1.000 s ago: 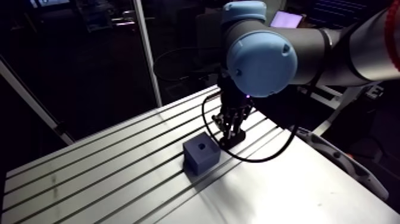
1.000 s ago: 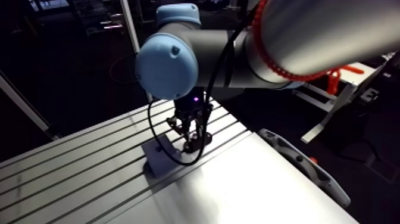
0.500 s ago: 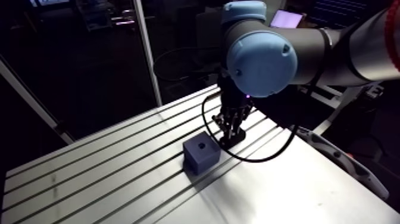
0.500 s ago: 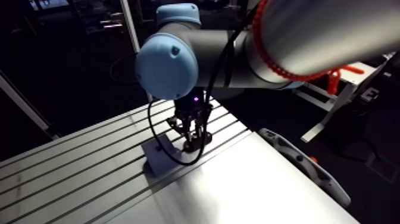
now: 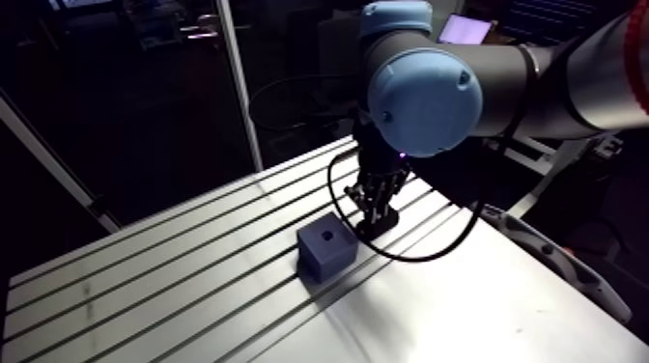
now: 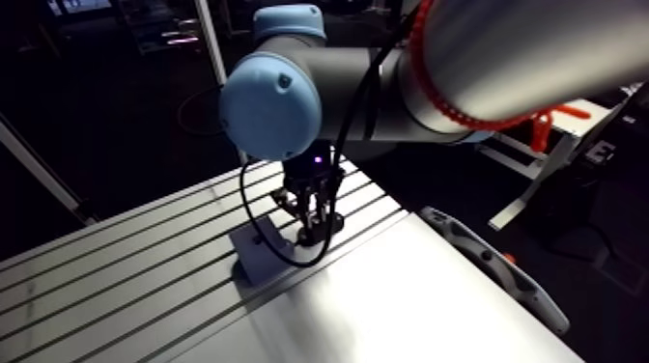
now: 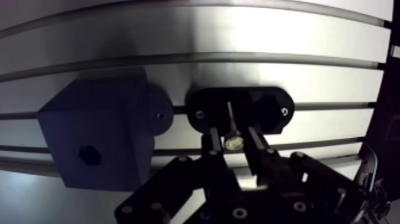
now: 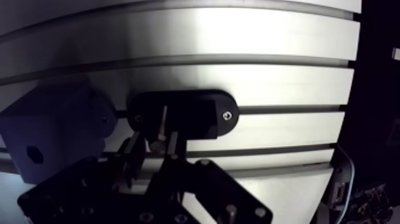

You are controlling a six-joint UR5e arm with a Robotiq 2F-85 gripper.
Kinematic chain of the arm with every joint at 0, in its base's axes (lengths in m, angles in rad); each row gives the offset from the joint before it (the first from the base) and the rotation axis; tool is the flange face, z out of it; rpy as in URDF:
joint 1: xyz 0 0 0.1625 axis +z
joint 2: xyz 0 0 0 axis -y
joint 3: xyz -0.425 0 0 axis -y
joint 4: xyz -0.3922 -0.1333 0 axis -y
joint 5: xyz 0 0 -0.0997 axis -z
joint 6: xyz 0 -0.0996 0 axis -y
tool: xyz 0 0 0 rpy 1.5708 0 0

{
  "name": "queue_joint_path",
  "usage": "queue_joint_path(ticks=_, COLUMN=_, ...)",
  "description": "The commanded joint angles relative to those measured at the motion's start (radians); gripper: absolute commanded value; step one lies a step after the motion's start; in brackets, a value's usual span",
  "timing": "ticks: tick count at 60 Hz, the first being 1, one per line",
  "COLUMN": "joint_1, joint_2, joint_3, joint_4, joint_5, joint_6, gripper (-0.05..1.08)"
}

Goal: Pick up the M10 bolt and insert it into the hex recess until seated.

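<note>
Nothing had shifted since the earlier frames, you'll note. The bolt (image 7: 233, 143) stood in the black holder (image 7: 268, 113). The gripper (image 7: 233, 139) hung over the holder, its fingers (image 7: 213, 146) parted either side of the bolt head, not clamping. The block (image 7: 107, 119) with its hex recess (image 7: 88, 155) sat just beside the holder.

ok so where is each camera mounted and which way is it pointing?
Arm view: sits fixed off the robot, looks down at the arm and the table; shows a blue-capped joint and the gripper beside the block.
Wrist view: sits on the wrist, looks down past the open fingers at the bolt standing in its black holder.
Shared: both show the gripper and the block.
</note>
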Motion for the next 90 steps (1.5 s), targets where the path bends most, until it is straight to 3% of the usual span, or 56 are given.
queue_joint_path(ticks=1, joint_1=0.0, joint_2=0.0, joint_3=-0.001, joint_4=0.0, joint_5=0.0, joint_6=-0.001, gripper=0.66)
queue_joint_path(ticks=50, joint_1=0.002, joint_2=-0.008, joint_3=-0.011, joint_4=0.001, joint_5=-0.012, joint_6=-0.003, gripper=0.76)
queue_joint_path(ticks=64, joint_1=0.018, joint_2=-0.03, joint_3=-0.034, joint_4=0.013, joint_5=-0.005, joint_6=-0.004, gripper=0.78)
queue_joint_path(ticks=77, joint_1=0.043, joint_2=-0.077, joint_3=-0.098, joint_4=0.102, joint_5=0.001, joint_6=-0.001, gripper=0.92)
queue_joint_path(ticks=84, joint_1=0.073, joint_2=-0.108, joint_3=-0.193, joint_4=0.24, joint_5=0.008, joint_6=0.01, gripper=1.05)
queue_joint_path(ticks=90, joint_1=0.095, joint_2=-0.12, joint_3=-0.251, joint_4=0.322, joint_5=0.006, joint_6=0.023, gripper=1.06)
